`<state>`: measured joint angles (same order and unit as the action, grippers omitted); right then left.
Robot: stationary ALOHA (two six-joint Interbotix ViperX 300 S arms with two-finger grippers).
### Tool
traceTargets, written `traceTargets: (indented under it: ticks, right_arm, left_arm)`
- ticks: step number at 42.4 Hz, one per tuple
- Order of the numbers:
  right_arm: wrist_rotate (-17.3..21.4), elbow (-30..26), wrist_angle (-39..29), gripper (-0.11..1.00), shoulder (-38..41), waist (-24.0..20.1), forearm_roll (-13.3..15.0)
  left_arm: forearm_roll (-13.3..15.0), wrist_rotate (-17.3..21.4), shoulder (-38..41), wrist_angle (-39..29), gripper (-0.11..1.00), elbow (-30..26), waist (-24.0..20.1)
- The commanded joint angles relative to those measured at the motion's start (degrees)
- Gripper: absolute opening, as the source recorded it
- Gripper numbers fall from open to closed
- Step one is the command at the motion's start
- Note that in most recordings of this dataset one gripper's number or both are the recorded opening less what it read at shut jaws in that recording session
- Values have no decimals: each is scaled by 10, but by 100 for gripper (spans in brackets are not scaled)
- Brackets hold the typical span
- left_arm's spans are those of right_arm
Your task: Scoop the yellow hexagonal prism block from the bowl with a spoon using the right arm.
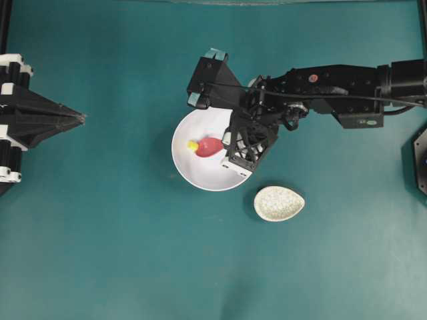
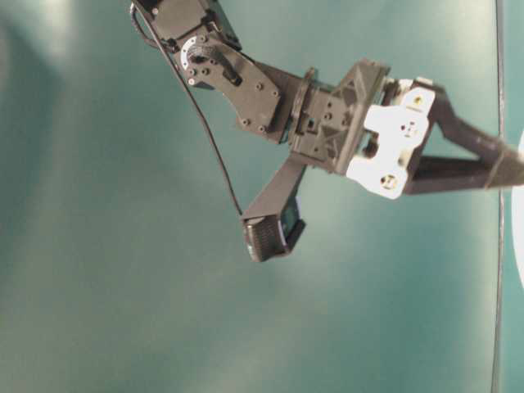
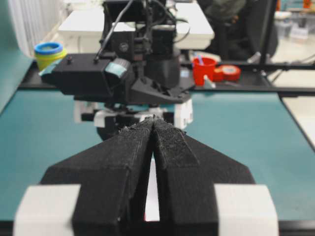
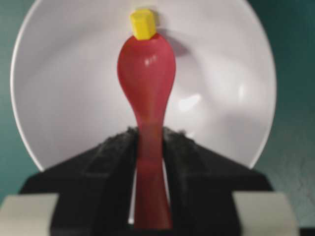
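Yellow hexagonal prism block (image 4: pixel 143 24): tiny, bright, inside the white bowl (image 4: pixel 64 98), in the upper middle of the right wrist view, just at the far tip of the spoon (image 4: pixel 146 83) and seemingly touching its rim. In the overhead view, same block (image 1: pixel 192 145) at the left part of the bowl (image 1: pixel 200 175), directly left of the pink-red scoop (image 1: pixel 209 147). Spoon handle clamped between the two black fingers (image 4: pixel 113 157) of the right gripper (image 4: pixel 147 147), jaws narrow, closed on the handle, scoop pointing away from the camera with the hollow side up. Right arm (image 1: pixel 333 87) stretched from the right edge of the overhead view toward the middle, wrist above the right rim of the bowl. Speckled off-white spoon rest (image 1: pixel 279 203) lower right of the bowl, near but apart from it, on the teal table (image 1: pixel 100 233). Left gripper (image 1: pixel 79 119) at the left edge of the overhead view, well apart from the bowl; in the left wrist view its fingers (image 3: pixel 172 147) pressed together at the tips, holding nothing. Table-level view filled by the black arm with a white bracket (image 2: pixel 393 147); only a thin white edge at the right border, not sure what.
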<state>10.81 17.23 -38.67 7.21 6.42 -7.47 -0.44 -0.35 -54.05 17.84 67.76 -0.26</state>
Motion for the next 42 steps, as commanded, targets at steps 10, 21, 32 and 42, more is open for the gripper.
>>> traceTargets:
  ticks: [10, 21, 32, 42]
  right_arm:
    - [-1, -11, 35, 24, -12, -1, 13]
    - [3, 9, 57, 24, -36, -2, 16]
    - [5, 70, 146, 24, -83, -6, 17]
    - [-1, 156, 301, 24, -144, -12, 18]
  left_arm:
    - [-2, 0, 4, 3, 0, -12, -1]
    - [-1, 0, 4, 3, 0, -12, -1]
    - [-2, 0, 4, 3, 0, -12, -1]
    - [-1, 0, 4, 3, 0, -12, -1]
